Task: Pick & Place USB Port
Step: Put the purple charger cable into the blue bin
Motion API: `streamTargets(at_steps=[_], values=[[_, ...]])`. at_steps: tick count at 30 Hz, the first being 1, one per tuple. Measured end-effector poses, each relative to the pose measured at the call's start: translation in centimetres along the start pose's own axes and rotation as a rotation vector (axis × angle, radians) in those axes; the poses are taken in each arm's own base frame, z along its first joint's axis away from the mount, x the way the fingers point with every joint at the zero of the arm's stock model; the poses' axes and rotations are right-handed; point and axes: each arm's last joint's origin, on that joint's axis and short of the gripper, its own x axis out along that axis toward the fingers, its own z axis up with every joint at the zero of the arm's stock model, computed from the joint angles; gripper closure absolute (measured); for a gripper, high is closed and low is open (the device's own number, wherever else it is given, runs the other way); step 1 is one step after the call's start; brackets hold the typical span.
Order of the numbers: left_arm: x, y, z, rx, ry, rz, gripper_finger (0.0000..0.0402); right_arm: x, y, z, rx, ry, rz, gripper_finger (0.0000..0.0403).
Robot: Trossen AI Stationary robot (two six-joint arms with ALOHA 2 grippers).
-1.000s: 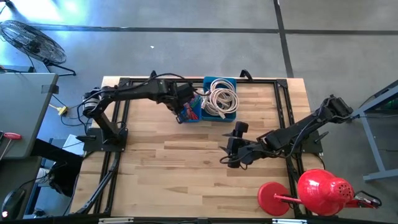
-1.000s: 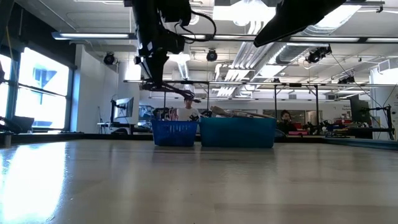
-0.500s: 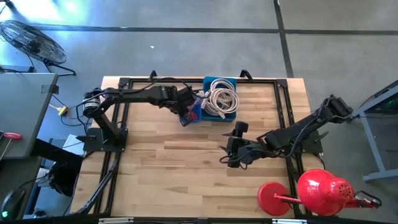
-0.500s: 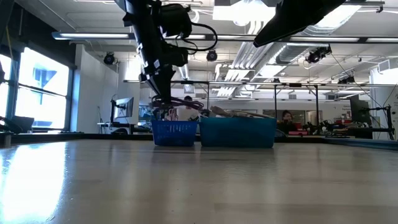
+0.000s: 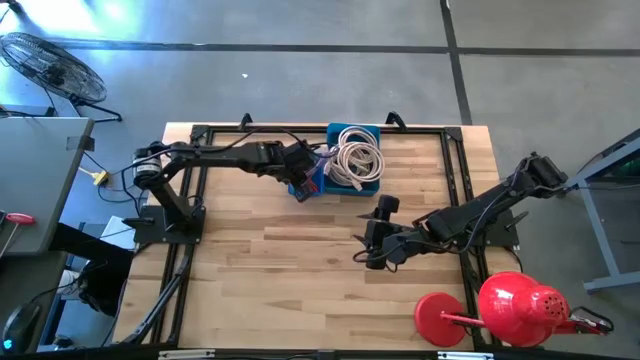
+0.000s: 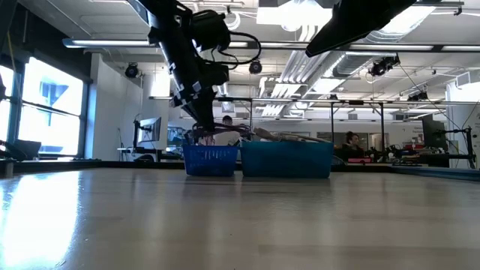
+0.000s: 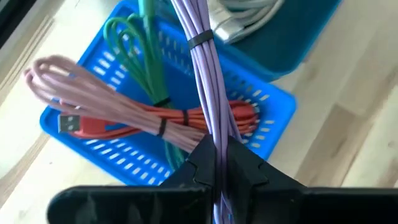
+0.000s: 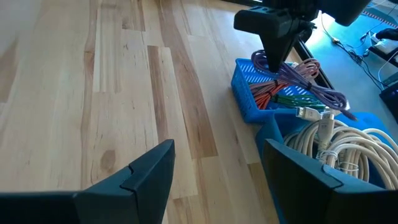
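Left gripper (image 7: 214, 163) is clamped on the purple cable bundle (image 7: 202, 74), fingers pinched tight around it just past the black tie, right over the small blue basket (image 7: 273, 99). I'm holding it near one end, so the bundle hangs unevenly and the loose ends could snag the other cables when I lower it.

Going by size: the wooden table (image 5: 280, 270) is mostly bare in front, but I take the small basket to be the drop zone. At the far edge the teal bin (image 5: 372, 186) with the coiled white cables (image 5: 355, 158) sits touching the small basket, so everything is packed tight there. The right gripper (image 8: 214, 168) waits mid-table with its fingers part open and nothing between them, well apart from the baskets so it stays out of my way.

Inside the basket, a pink cable (image 7: 93, 93), an orange one (image 7: 211, 115) and a green one (image 7: 146, 56) lie crossed under the purple bundle. The orange one's USB plug (image 7: 67, 122) points at the basket wall. My guess is the risk is the purple bundle landing badly on those.
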Motion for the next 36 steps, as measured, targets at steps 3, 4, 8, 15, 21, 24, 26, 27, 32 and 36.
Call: streamTargets(at_steps=[3, 4, 8, 15, 21, 24, 26, 27, 32, 36], values=[[0.4, 0.5, -0.4, -0.009, 0.016, 0.017, 0.0393, 0.0, 0.0, 0.0, 0.0, 0.0, 0.0, 0.0166], [0.5, 0.7, -0.5, -0.013, 0.023, 0.022, 0.0393, 0.0, 0.0, 0.0, 0.0, 0.0, 0.0, 0.0166], [1.3, 1.4, -1.3, -0.028, 0.042, 0.022, 0.0393, 0.0, 0.0, 0.0, -0.001, 0.001, -0.001, 0.0166], [2.4, 1.5, -2.5, -0.047, 0.029, -0.009, 0.0393, 0.0, 0.0, 0.0, -0.003, 0.004, -0.001, 0.0166], [2.5, 1.5, -2.7, -0.048, 0.029, -0.002, 0.0393, 0.0, 0.0, 0.0, -0.003, 0.004, -0.001, 0.0166], [2.6, 1.5, -2.5, -0.049, 0.014, -0.005, 0.0384, 0.0, 0.0, 0.0, -0.003, 0.004, -0.001, 0.0166], [2.6, 1.5, -2.5, -0.039, 0.013, -0.005, 0.0365, 0.0, 0.0, 0.0, -0.003, 0.004, -0.001, 0.0166], [2.6, 1.5, -2.5, -0.016, 0.014, -0.004, 0.0353, 0.0, 0.0, -0.1, -0.004, 0.005, -0.001, 0.0166], [2.6, 1.5, -2.5, 0.064, 0.012, 0.0, 0.0302, 0.0, 0.0, -0.1, -0.006, 0.007, -0.002, 0.0166], [2.6, 1.4, -2.3, 0.066, -0.016, -0.006, 0.0271, 0.0, 0.0, -0.2, -0.009, 0.013, -0.003, 0.0166]])
